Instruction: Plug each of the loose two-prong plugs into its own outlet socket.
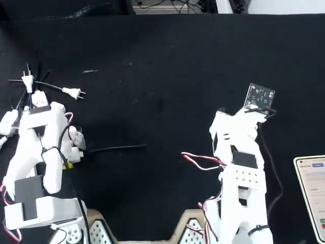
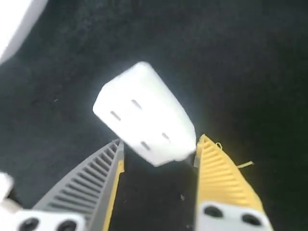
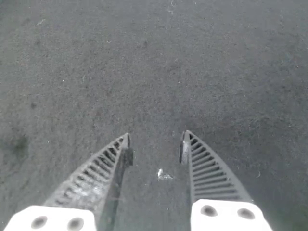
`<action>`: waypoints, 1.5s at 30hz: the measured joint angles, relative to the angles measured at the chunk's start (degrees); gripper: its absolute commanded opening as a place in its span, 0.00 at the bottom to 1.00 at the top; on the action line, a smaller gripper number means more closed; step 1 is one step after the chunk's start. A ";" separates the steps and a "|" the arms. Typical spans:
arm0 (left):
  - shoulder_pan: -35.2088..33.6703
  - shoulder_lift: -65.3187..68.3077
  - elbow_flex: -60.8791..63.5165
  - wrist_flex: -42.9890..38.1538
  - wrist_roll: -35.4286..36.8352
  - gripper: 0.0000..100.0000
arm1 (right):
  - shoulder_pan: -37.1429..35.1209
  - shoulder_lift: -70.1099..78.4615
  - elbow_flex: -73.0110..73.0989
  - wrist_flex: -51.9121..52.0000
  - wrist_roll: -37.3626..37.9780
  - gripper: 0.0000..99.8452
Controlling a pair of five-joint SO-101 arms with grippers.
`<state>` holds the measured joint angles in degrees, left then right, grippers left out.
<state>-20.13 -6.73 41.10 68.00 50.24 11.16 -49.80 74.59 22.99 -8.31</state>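
The left gripper is open at one end of the white outlet block. The right gripper is hanging half open and empty.

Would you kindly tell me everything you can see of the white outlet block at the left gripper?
The white outlet block is a smooth, plastic-looking piece with rounded edges. The face turned to the camera carries four short slots in two pairs, all empty. It sits tilted above the black cloth. Its near end is at the tips of the left gripper, whose grey and yellow fingers are still apart. No cord on it can be made out.
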 measured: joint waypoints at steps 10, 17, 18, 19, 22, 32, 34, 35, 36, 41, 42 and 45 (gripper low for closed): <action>0.18 -0.18 1.76 -2.81 5.19 0.24 | 0.00 0.00 0.00 0.00 0.00 0.17; 0.26 -0.18 1.67 -3.16 3.69 0.03 | 0.00 0.00 0.00 0.00 0.00 0.17; 0.26 -0.18 1.67 -3.25 2.11 0.05 | 0.00 0.00 0.00 0.00 0.00 0.17; 0.44 -0.18 1.67 -3.08 0.26 0.06 | 0.00 0.00 0.00 0.00 0.00 0.17; 2.29 -0.09 2.46 -1.32 -2.90 0.06 | 0.00 0.00 0.00 0.00 0.00 0.17; 15.74 -0.09 0.79 6.77 -15.82 0.06 | 0.00 0.00 0.00 0.00 0.00 0.17; 18.46 0.00 -2.11 8.79 -21.71 0.06 | 0.00 0.00 0.00 0.00 0.00 0.17; 19.69 0.00 -3.87 9.76 -25.23 0.06 | 0.00 0.00 0.00 0.00 0.00 0.17; 20.66 0.00 -5.71 10.37 -28.57 0.06 | 0.00 0.00 0.00 0.00 0.00 0.17; 22.51 0.00 -14.86 11.08 -47.65 0.06 | 0.00 0.00 0.00 0.00 0.00 0.17; 22.68 0.00 -16.18 11.08 -51.96 0.06 | 0.00 0.00 0.00 0.00 0.00 0.17; 22.77 0.00 -17.41 8.88 -65.23 0.06 | 0.00 0.00 0.00 0.00 0.00 0.17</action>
<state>2.64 -6.73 23.69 76.88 -14.99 11.16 -49.80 74.59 22.99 -8.31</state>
